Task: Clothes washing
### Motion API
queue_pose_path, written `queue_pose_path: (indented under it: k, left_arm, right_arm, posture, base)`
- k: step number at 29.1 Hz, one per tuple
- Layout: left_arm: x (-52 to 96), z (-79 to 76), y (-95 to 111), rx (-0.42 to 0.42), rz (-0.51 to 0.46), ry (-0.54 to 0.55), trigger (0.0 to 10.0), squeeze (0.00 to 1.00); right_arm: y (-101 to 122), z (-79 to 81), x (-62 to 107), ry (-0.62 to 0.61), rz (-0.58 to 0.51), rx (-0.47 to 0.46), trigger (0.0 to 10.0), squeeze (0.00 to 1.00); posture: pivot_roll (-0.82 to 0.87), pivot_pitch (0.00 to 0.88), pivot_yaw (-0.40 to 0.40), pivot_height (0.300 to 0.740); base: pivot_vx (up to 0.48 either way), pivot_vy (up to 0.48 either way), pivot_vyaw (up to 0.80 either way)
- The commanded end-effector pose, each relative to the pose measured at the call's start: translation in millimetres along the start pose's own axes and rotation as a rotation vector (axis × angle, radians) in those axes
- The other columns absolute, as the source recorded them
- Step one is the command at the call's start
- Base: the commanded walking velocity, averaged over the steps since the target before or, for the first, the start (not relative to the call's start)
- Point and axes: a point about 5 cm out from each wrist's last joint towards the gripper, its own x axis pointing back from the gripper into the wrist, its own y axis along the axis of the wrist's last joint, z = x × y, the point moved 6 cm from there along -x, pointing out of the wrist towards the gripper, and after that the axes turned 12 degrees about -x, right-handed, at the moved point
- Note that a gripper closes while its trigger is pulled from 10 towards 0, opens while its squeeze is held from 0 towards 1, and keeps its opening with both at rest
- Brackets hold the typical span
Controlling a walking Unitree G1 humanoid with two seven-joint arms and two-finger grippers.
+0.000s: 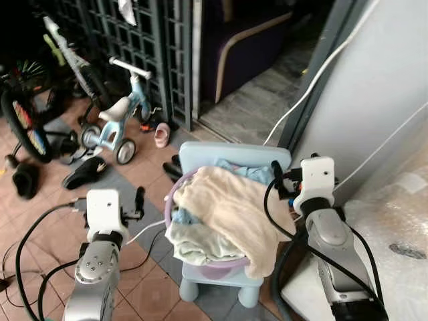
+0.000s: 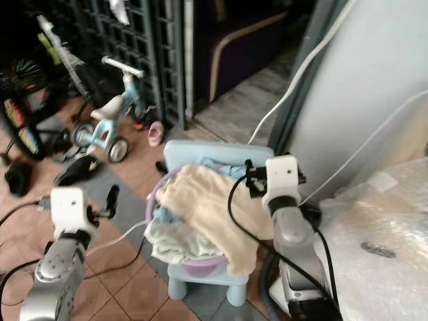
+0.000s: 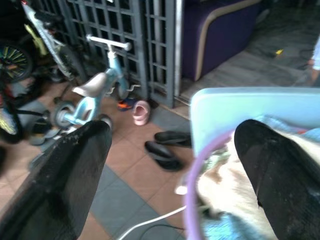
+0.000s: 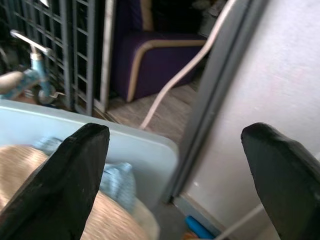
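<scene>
The robot's two silver arms fill the foreground, flanking a purple laundry basket (image 1: 175,184) heaped with clothes (image 1: 227,210) on a pale blue plastic chair (image 1: 234,157). The left gripper (image 1: 139,199) hangs near the basket's left rim, the right gripper (image 1: 276,175) beside the chair back, both with fingers spread wide and holding nothing. It seems poised to lift the basket; next both need to close on the rim

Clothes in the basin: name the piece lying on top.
The cream towel; it drapes over the pile and the purple basin rim, covering the blue garments beneath.
</scene>
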Motion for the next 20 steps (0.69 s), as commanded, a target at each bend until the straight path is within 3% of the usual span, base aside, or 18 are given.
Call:
queue_pose_path:
  k: [1, 9, 10, 13, 15, 20]
  left_arm:
    - [1.1, -10.4, 6, 0.013, -0.012, -0.017, 10.0, 0.00]
    - [5.2, -5.7, -1, -0.006, 0.027, 0.005, 10.0, 0.00]
    - [8.7, -1.3, -4, -0.021, 0.050, 0.029, 10.0, 0.00]
    - [16.5, 6.1, -12, -0.024, 0.090, 0.070, 10.0, 0.00]
    - [19.1, 7.6, -14, -0.022, 0.104, 0.074, 10.0, 0.00]
    - [33.2, 13.7, -16, -0.037, 0.123, 0.081, 10.0, 0.00]
  right_arm:
    - [-1, -6.4, -1.6, -0.015, 0.014, -0.006, 10.0, 0.00]
    - [-18, 5.9, -0.2, 0.066, 0.113, -0.023, 10.0, 0.00]
    - [-26, 19.4, 1.5, 0.151, 0.160, -0.020, 10.0, 0.00]
    - [-40, 40.5, 2.8, 0.272, 0.234, 0.015, 10.0, 0.00]
    - [-44, 44.5, 2.3, 0.290, 0.255, 0.019, 10.0, 0.00]
    - [-55, 57.2, -8.8, 0.285, 0.312, 0.038, 10.0, 0.00]
  posture:
    - [0.00, 0.000, -0.026, 0.740]
    - [0.01, 0.000, -0.037, 0.740]
    - [0.03, 0.000, -0.040, 0.740]
    - [0.04, 0.000, -0.047, 0.740]
    - [0.05, 0.000, -0.048, 0.740]
    - [0.09, 0.033, -0.053, 0.740]
  base:
    - [0.000, 0.000, 0.00]
    - [0.000, 0.000, 0.00]
    - [0.000, 0.000, 0.00]
    - [0.000, 0.000, 0.00]
    - [0.000, 0.000, 0.00]
    - [0.000, 0.000, 0.80]
